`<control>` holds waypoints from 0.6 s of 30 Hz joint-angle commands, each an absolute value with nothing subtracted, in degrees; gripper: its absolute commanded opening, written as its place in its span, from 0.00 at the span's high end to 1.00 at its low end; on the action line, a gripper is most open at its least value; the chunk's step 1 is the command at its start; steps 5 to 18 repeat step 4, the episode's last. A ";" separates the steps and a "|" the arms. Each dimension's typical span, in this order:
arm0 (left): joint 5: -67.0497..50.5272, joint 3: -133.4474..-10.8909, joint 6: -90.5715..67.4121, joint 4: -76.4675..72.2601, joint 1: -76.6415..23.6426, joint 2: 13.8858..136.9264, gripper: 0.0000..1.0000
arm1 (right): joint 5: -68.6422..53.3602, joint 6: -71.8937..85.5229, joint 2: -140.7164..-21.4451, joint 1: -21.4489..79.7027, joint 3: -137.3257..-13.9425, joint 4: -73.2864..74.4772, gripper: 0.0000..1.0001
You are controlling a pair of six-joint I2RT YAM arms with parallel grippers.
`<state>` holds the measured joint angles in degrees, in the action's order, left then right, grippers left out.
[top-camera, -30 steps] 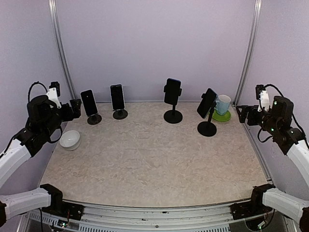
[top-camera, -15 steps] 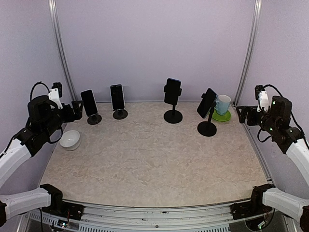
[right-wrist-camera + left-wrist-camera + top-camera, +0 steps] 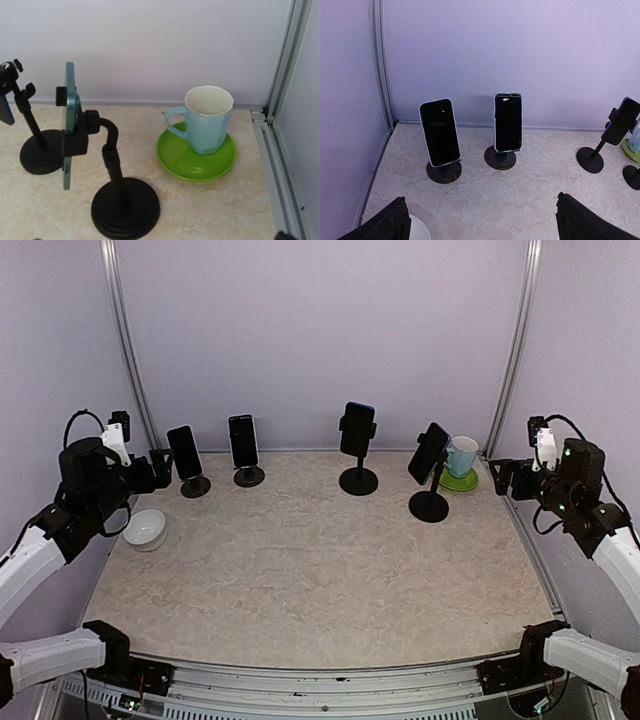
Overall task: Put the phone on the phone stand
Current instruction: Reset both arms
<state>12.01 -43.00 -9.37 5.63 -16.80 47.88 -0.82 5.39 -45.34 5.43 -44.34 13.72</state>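
Bright, even, diffuse light, prob. from overhead. Faint soft shadows round phone stands (image 3: 358,481) on table (image 3: 320,570). All 3 views sharp; small glare spot on one phone (image 3: 507,121).

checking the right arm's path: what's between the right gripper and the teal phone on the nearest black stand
In the top view, a light blue mug on a green saucer stands between the right gripper and the teal phone.

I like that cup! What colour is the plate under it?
Bright green plate, clearest in the right wrist view.
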 commanded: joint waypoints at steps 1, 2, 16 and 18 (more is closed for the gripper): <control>12.28 -42.36 -9.23 5.34 -16.44 47.20 0.01 | -0.90 5.47 -44.62 4.92 -45.03 12.90 0.00; 12.30 -42.43 -9.23 5.36 -16.44 47.12 0.01 | -0.61 5.69 -44.52 4.92 -44.94 12.83 0.00; 12.33 -42.42 -9.29 5.22 -16.44 46.90 0.01 | 0.00 5.80 -44.43 4.92 -45.04 12.81 0.00; 12.33 -42.42 -9.29 5.22 -16.44 46.90 0.01 | 0.00 5.80 -44.43 4.92 -45.04 12.81 0.00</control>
